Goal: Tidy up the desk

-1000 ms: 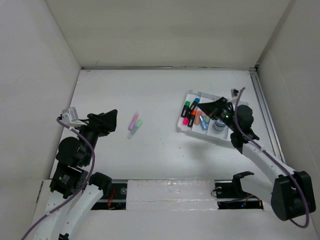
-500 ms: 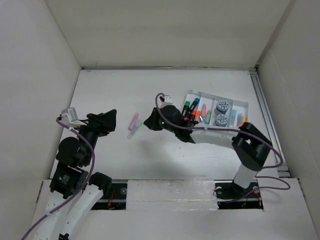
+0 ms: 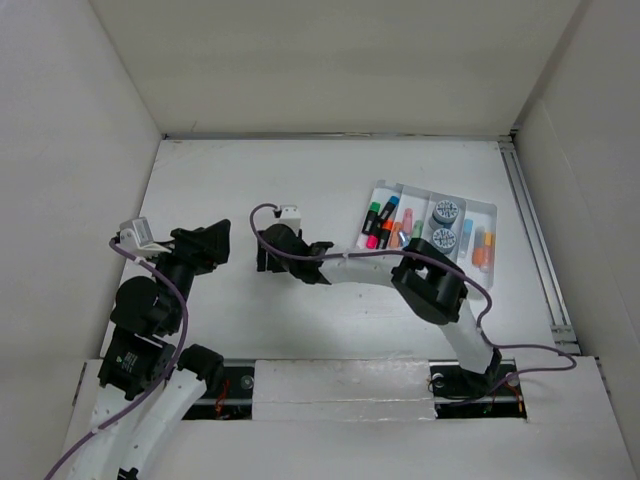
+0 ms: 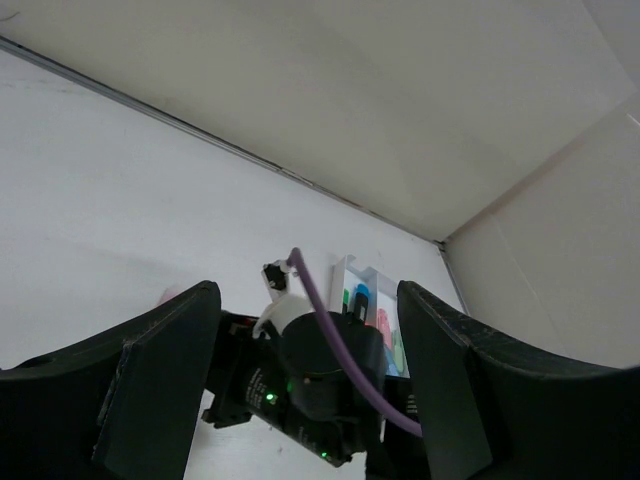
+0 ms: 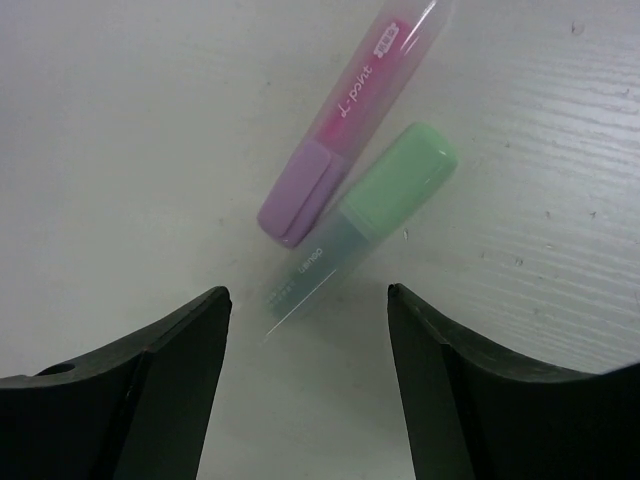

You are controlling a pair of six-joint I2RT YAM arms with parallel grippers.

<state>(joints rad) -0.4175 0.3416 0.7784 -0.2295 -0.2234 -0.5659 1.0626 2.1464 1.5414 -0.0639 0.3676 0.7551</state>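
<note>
Hovering right gripper (image 5: 305, 300): fingers spread, empty, desk (image 5: 110, 130) below.
Left gripper (image 4: 305, 300): spread, empty.
Green highlighter (image 5: 385, 195): between fingertips, pink highlighter (image 5: 350, 120) just beside, beyond them.
Risk: catching both on closing, being so close.

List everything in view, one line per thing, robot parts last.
desk: one, white, walled by white panels.
tray: one, white, compartmented, right side of the desk.
markers: several, green, blue, pink and orange, in the tray's left compartments.
round items: two, blue-grey, in the tray's middle compartment.
pens: a few, orange and blue, at the tray's right end.
pink highlighter: one, purple cap, loose on the desk.
green highlighter: one, pale green, beside the pink one.
left gripper: one, black, open, empty.
right gripper: one, black, open above both highlighters.
</note>
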